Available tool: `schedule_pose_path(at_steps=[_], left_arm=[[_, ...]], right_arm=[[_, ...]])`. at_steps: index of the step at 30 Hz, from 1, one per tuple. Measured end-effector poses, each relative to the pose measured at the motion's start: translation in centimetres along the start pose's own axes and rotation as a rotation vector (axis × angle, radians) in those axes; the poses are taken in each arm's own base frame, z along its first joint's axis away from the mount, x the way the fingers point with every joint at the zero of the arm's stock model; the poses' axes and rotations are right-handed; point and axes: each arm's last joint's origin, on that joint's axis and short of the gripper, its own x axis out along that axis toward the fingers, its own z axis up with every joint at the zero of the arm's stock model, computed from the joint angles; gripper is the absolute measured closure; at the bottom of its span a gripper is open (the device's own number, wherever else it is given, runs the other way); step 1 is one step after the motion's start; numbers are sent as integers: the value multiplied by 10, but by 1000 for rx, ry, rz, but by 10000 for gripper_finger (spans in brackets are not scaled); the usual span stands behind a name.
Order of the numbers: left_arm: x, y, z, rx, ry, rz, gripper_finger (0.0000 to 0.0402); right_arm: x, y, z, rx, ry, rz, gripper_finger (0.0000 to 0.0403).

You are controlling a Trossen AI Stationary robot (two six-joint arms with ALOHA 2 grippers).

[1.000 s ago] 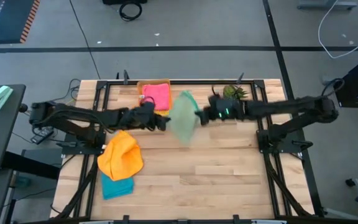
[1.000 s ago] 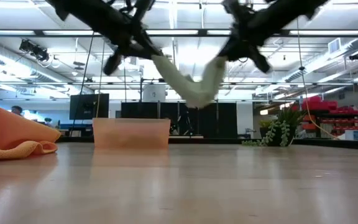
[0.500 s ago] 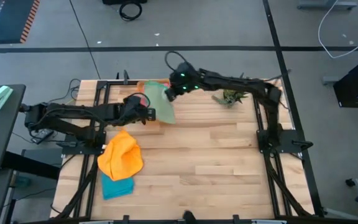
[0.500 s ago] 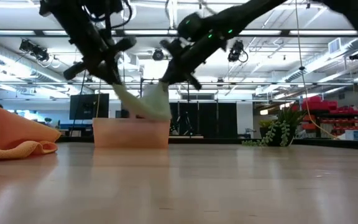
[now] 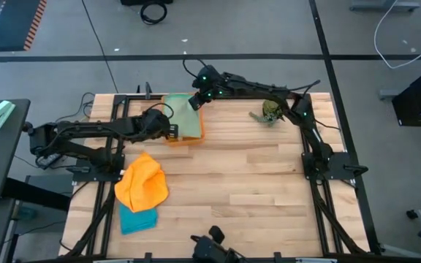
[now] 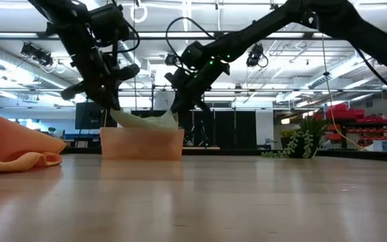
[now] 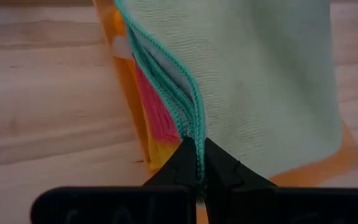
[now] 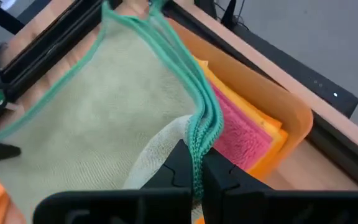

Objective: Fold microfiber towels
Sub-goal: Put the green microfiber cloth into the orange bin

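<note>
At the lower left of the high view a soft orange microfiber towel (image 5: 142,183) is lying crumpled on the pale wooden table (image 5: 247,183), and it is partly covering a folded teal microfiber towel (image 5: 137,218) just below it. In the low view the orange towel is showing as a rumpled heap at the left edge.

Moving right, the left gripper (image 5: 168,131) is reaching in from the left side and sitting at the near edge of the rigid orange rectangular tray (image 5: 197,134), which is standing at the upper middle of the high view, at the table's far edge. In the left wrist view its fingers (image 7: 182,163) are pinched shut on the teal-stitched hem of the folded sage green microfiber towel (image 5: 186,121). That cloth is lying spread over the tray, covering a pink microfiber towel (image 7: 159,112) and a yellow one (image 8: 244,111) stacked inside.

The right gripper (image 5: 194,102) is stretching across from the right side to the tray's far edge, and in the right wrist view its fingers (image 8: 178,163) are clamped on the same towel's layered hem. In the low view the sage cloth is sagging between the two grippers onto the tray's rim.

Further right, a small spiky green plant (image 5: 269,112) is sitting near the table's upper right.
</note>
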Motion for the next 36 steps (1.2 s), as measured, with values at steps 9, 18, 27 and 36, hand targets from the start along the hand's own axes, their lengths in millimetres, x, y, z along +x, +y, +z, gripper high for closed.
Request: schedule_pose_path(at_steps=[9, 18, 27, 36], left_arm=[[9, 0, 0, -68, 10, 21, 389], [27, -8, -15, -184, 81, 49, 389], [27, -5, -17, -238, 91, 82, 388], [26, -7, -15, -210, 102, 78, 332]], right_arm=[[13, -9, -6, -84, 23, -5, 392], [9, -26, -3, -142, 28, -43, 341], [4, -33, 10, -214, -46, 6, 257], [-21, -66, 19, -130, -3, 51, 190]])
